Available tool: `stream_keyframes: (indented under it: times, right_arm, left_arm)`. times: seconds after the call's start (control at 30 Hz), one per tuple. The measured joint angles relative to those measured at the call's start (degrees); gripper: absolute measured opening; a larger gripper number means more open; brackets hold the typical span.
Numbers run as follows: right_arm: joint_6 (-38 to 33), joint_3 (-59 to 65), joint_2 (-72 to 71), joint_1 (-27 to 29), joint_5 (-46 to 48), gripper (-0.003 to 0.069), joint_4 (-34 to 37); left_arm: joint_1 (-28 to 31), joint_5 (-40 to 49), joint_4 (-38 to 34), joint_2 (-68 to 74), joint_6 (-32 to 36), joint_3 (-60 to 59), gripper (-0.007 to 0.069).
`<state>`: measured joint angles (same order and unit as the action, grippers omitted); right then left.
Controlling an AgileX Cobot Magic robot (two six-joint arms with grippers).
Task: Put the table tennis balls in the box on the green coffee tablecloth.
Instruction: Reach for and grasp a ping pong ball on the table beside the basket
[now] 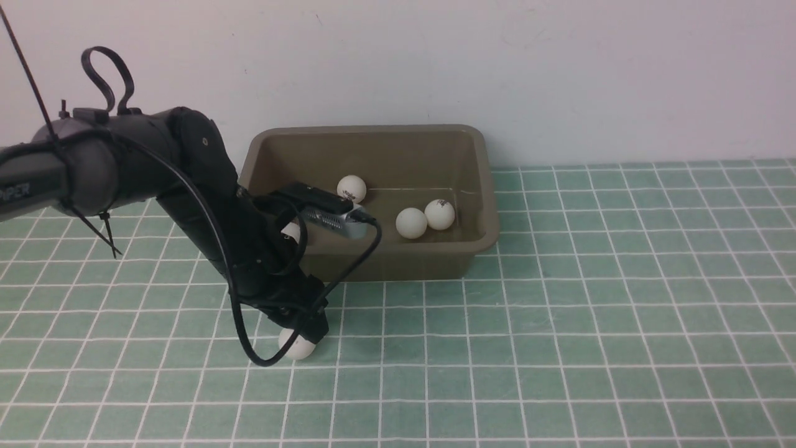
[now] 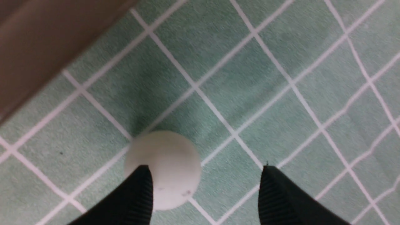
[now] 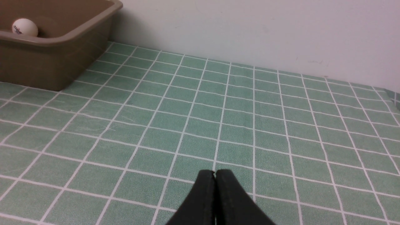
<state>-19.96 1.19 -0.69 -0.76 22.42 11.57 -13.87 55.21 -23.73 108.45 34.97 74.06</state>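
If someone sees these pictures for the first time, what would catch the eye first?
The black left arm reaches down at the left of the front view, and its open fingers are at a single white table tennis ball lying on the mint-green checked tablecloth. Behind it, close to the wall, stands the olive-brown box with three more balls plainly visible inside.

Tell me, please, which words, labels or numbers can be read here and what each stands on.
"IPER", its start cut off by the frame edge: on the left arm.
Dark logo on the rear table tennis ball in the box: too small to read.
Dark logo on the rightmost ball: unreadable too.
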Motion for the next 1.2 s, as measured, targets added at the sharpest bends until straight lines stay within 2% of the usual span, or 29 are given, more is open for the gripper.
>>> stream_keyframes:
  times: [0.3,0.4,0.93,1.03,1.1,1.2]
  right_arm:
    - [0.00,0.00,0.00,0.00,0.00,-0.0017,0.00]
    - [0.00,0.00,0.00,0.00,0.00,-0.0017,0.00]
    - [0.00,0.00,0.00,0.00,0.00,-0.0017,0.00]
    - [0.00,0.00,0.00,0.00,0.00,-0.0017,0.00]
    - [0.00,0.00,0.00,0.00,0.00,-0.0017,0.00]
    - [0.00,0.00,0.00,0.00,0.00,-0.0017,0.00]
  left_arm:
    - [0.00,-3.50,4.04,0.84,0.55,-0.07,0.0408]
    - [0.00,-3.03,5.21,1.15,2.62,-0.07,0.0408]
    - [0.00,-3.00,3.71,5.36,4.84,-0.07,0.0408]
    - [0.00,-3.01,3.50,5.36,4.96,-0.07,0.0400]
    - [0.00,-3.01,3.43,5.36,4.96,-0.07,0.0357]
    - [0.00,-1.34,3.41,5.36,4.96,0.05,0.0353]
